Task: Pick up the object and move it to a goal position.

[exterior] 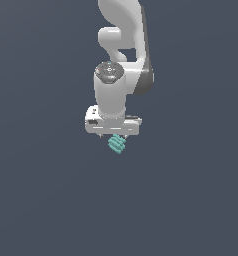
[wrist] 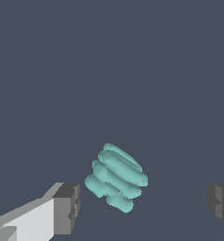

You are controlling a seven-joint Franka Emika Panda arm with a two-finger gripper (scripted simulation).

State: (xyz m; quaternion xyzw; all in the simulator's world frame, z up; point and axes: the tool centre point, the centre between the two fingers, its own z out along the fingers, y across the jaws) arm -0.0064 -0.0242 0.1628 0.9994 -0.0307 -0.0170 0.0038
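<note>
The object (exterior: pixel 117 144) is a tiny teal ribbed, comb-like block with several short prongs, lying on the dark grey floor. In the exterior view it shows just below the white hand of my gripper (exterior: pixel 114 136), which hangs over it. In the wrist view the object (wrist: pixel 116 177) lies between the two dark fingertips (wrist: pixel 68 208), closer to one of them, with a clear gap on each side. The jaws are wide apart and hold nothing. My gripper (wrist: pixel 144 202) touches nothing that I can see.
The white arm (exterior: pixel 122 45) rises from the hand toward the top of the exterior view. The flat dark grey floor (exterior: pixel 41 200) spreads all around. No goal marker shows.
</note>
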